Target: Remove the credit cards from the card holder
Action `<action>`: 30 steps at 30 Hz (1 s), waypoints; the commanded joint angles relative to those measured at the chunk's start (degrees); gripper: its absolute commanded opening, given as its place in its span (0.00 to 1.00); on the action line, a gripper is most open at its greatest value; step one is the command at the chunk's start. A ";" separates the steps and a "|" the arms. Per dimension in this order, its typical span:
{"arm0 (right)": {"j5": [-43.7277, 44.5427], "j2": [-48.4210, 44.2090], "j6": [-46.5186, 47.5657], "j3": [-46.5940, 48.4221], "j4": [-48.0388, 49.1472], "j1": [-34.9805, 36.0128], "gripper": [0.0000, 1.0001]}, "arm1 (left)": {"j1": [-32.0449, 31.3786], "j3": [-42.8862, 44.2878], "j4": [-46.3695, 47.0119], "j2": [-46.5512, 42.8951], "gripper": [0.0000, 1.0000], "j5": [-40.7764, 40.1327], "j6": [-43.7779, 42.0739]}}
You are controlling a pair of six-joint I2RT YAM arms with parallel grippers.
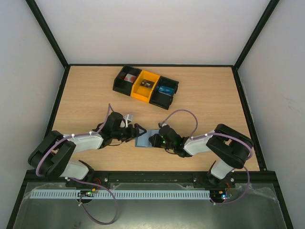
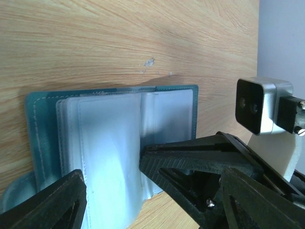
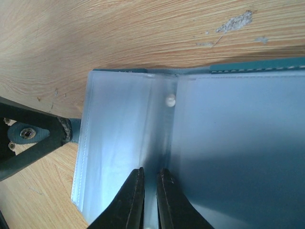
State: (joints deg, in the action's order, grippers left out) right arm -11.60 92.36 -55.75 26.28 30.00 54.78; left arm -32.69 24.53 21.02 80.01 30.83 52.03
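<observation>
The card holder (image 1: 144,139) lies open on the table between my two grippers. In the left wrist view it (image 2: 43,119) shows a teal cover with pale clear sleeves (image 2: 107,143) fanned up from it. My left gripper (image 2: 112,188) is open, one finger (image 2: 47,202) on each side of the raised sleeves, not closed on them. My right gripper (image 3: 150,191) is shut, its tips resting on the inner fold of the card holder (image 3: 228,143). I cannot make out any credit cards apart from the sleeves. From above, the left gripper (image 1: 137,131) and the right gripper (image 1: 155,140) meet over the holder.
A tray (image 1: 138,93) of black and yellow compartments stands at the back centre, holding a red-and-white item (image 1: 127,76), a dark item (image 1: 146,84) and a bright blue item (image 1: 166,89). The right arm's wrist camera (image 2: 259,105) sits close beside my left fingers.
</observation>
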 commanded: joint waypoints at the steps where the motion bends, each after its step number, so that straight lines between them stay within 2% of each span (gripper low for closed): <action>1: 2.17 1.73 0.48 -1.53 -3.37 0.35 0.10 | 0.48 -1.24 -1.70 -1.18 0.78 -0.38 -1.36; 17: 2.88 -0.36 1.20 -2.68 -2.66 0.80 0.11 | 0.64 -0.39 -0.71 2.08 0.78 1.03 -2.46; 22: 2.90 0.02 1.38 -2.60 -2.63 0.84 0.11 | 0.63 -0.08 0.15 2.36 0.69 2.04 -2.13; 27: 2.15 0.96 0.92 -3.12 -1.04 0.81 0.11 | 0.66 -0.10 0.57 2.47 0.66 2.26 -1.51; 30: 1.95 1.28 0.90 -3.14 -0.61 0.78 0.11 | 0.62 -0.01 1.30 2.69 0.59 2.92 -1.11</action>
State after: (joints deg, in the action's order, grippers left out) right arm -10.57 92.01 -55.33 24.80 32.25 55.27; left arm -32.29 23.73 20.49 81.91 31.99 50.72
